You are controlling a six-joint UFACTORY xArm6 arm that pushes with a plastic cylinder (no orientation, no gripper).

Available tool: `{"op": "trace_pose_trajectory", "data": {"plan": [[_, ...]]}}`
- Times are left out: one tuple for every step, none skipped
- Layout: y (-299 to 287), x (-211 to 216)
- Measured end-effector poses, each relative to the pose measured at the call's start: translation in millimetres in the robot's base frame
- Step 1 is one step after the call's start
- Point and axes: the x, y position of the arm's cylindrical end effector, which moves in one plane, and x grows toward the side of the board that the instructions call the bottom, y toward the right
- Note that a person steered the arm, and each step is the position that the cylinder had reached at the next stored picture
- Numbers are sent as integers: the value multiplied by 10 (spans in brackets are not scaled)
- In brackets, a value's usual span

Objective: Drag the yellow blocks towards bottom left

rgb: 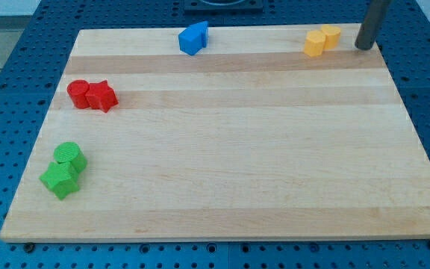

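Note:
Two yellow blocks touch each other near the view's top right of the wooden board: a hexagon-like one on the left and a heart-shaped one on the right. My tip rests just to the right of them, a small gap from the heart-shaped block. The dark rod rises out of the view's top edge.
Two blue blocks sit together at the top middle. A red cylinder and a red star-like block touch at the left. Two green blocks sit at the lower left. A blue pegboard table surrounds the board.

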Motion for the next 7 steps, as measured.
{"op": "trace_pose_trajectory", "data": {"plan": [[-248,-284],[-952,-338],[-1648,173],[-1660,302],[-1550,-165],[-981,-463],[-62,-346]]}}
